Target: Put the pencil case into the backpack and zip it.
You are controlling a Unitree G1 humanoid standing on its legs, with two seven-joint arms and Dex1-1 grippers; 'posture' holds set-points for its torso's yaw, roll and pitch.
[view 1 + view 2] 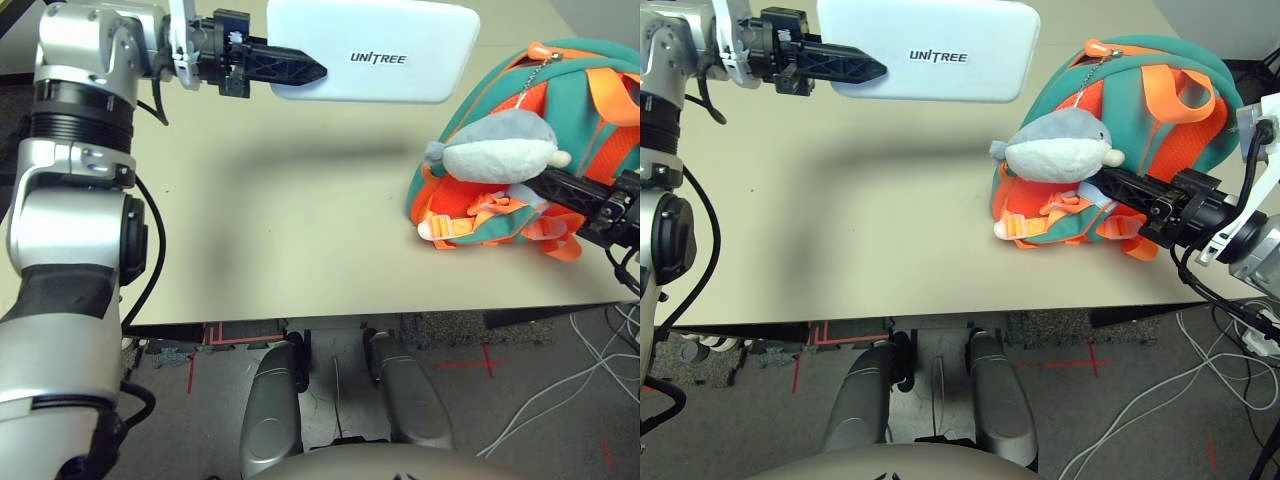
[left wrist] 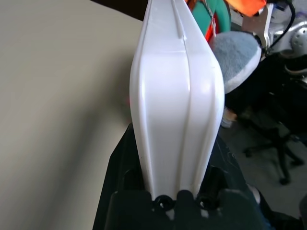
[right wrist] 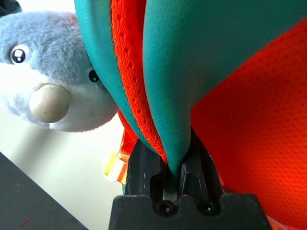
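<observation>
Evidently held up off the table (image 1: 300, 230), out toward twelve o'clock, with a shadow (image 1: 320, 155) below: the pencil case (image 1: 380, 50), flat, white and round-cornered. Caught at its nine o'clock end by the left gripper (image 1: 318, 72), fingers parted partway, one against each broad face. Looks light for its size, probably a stiff, smooth moulded shell, likely to slip or swivel under a loose pinch rather than crumple. Keep the hold on both faces, firm but not crushing, and leave the three o'clock end free to lead into the bag. Watch for dents or scuffs on a hard knock. Down at two o'clock on the table, the backpack (image 1: 1215, 75): soft, padded, apt to fold and sag under a push. Gripped there by the right gripper (image 3: 166, 139), nearly closed, with a teal edge beside the orange zipper trim (image 3: 132, 72) squeezed between its fingers. A sensible place to take hold, giving leverage for spreading the mouth, though likely to drag the whole bag if pulled hard. Mind the plush charm (image 1: 1060, 150) at ten o'clock from those fingers, soft and easy to snag; for zipping later, better to pinch the pull itself and brace the cloth
</observation>
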